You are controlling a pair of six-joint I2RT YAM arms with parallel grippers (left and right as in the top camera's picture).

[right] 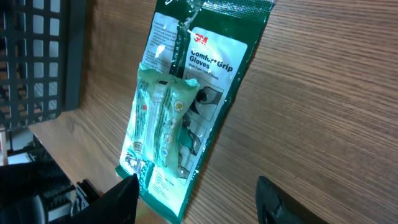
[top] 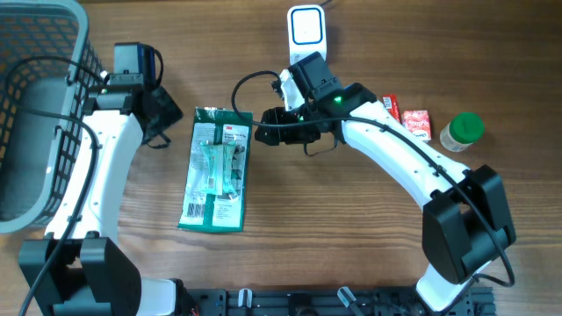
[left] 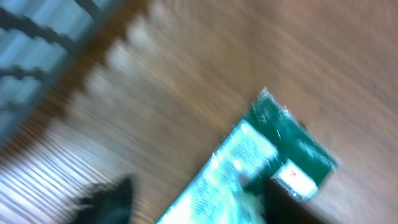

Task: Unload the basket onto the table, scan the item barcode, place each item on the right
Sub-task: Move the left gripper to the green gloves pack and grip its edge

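The item is a flat green glove package (top: 215, 167) lying back side up on the wooden table, its top end pointing away from me. The barcode is too small to make out. My left gripper (top: 167, 118) hovers just left of the package's top end. The left wrist view is motion-blurred, with the package (left: 249, 162) on the table below the spread fingers of the left gripper (left: 193, 202). My right gripper (top: 268, 123) sits at the top right corner. It is open and empty (right: 196, 199), looking down the package (right: 186, 106).
A white scanner (top: 306, 26) stands at the back centre. A grey wire basket (top: 35, 114) fills the left side. At the right are a red box (top: 415, 123) and a green-lidded jar (top: 463, 132).
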